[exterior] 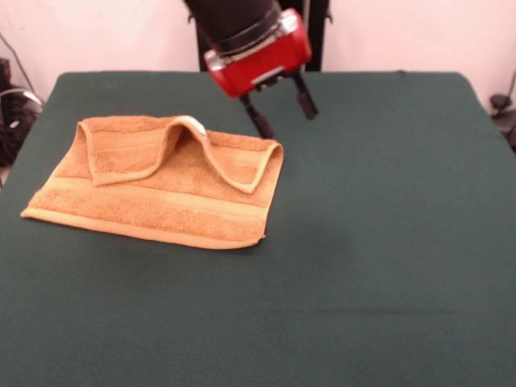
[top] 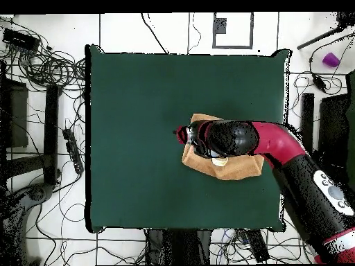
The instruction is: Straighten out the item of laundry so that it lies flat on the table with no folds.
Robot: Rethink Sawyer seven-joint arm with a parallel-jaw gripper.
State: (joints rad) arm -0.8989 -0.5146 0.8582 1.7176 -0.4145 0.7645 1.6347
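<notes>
Front view: we see the orange-tan towel [exterior: 153,189] lying on the left half of the green table [exterior: 387,242], its far edge folded toward the camera in two flaps, a white label at the fold's peak. The gripper [exterior: 284,110] hangs just beyond the towel's far right corner, its two black fingers [exterior: 258,119] spread apart and holding nothing. Overhead view: the red and black arm [top: 277,149] covers much of the towel [top: 229,166], and we can make out the gripper's red housing at its left end; cables [top: 52,69] litter the floor around the table [top: 139,104].
</notes>
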